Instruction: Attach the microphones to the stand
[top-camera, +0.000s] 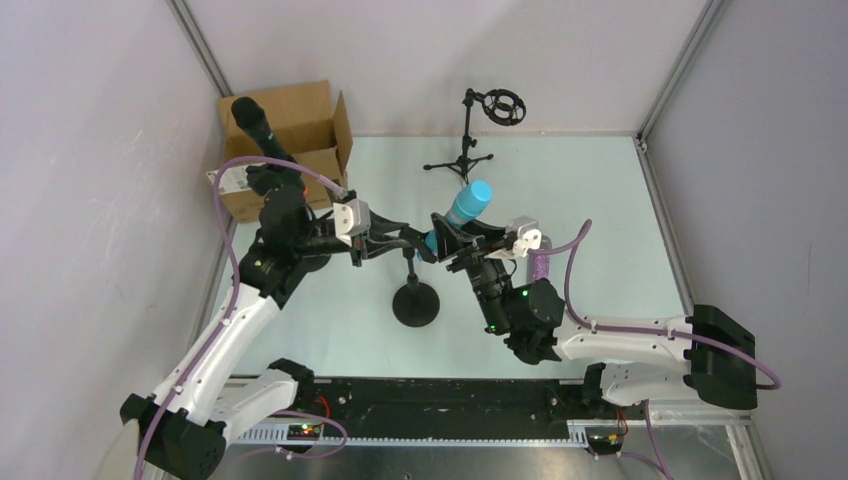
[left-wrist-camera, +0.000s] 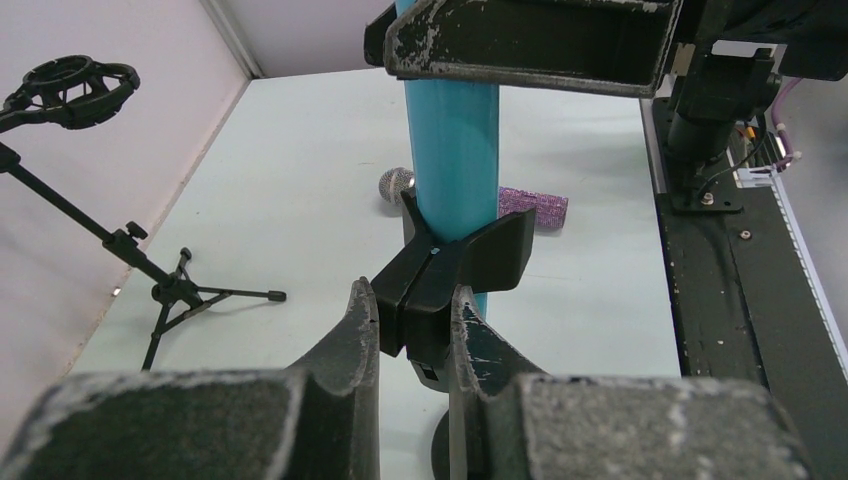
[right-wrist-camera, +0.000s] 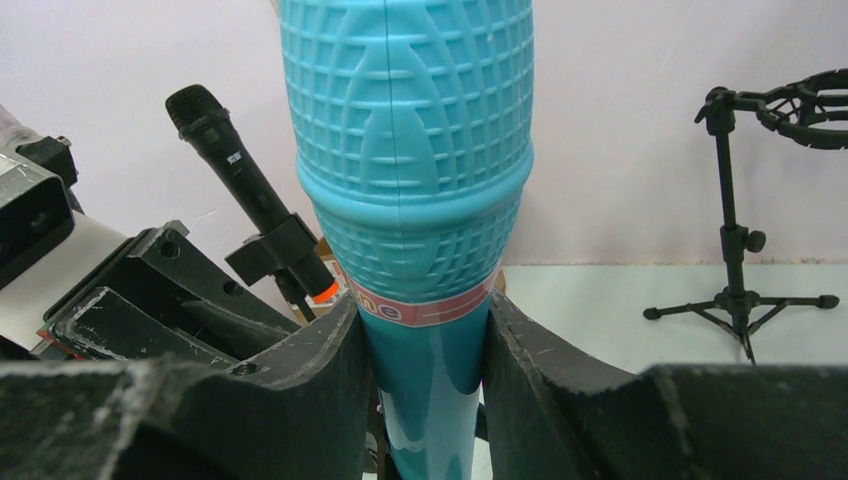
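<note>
The turquoise microphone (right-wrist-camera: 410, 150) is being clenched around its upper shaft by the right gripper (right-wrist-camera: 428, 350). It is being held upright, head up, so that the handle can be pushed into the clip (left-wrist-camera: 455, 262) of the round-base stand (top-camera: 415, 303). That clip is being pinched at its back by the left gripper (left-wrist-camera: 412, 320), evidently to stop it swivelling while the shaft is being pressed between its prongs. The shaft is touching the prongs, though whether it is fully seated cannot be told.

Left of the round-base stand and farther back, the black microphone (right-wrist-camera: 240, 170) is being carried tilted in a clip of its own, orange-red end down. The glittery purple microphone (left-wrist-camera: 525, 207) is lying flat to that stand's right, not yet attached. Behind it, a tripod stand (top-camera: 462, 160) is being offered with its ring mount (top-camera: 503, 107) unfilled.

The table (top-camera: 600, 200) is being covered by a smooth pale-green surface and enclosed by plain pale walls (top-camera: 90, 150). A cardboard box (top-camera: 300, 115) is set at the round-base stand's far left.
</note>
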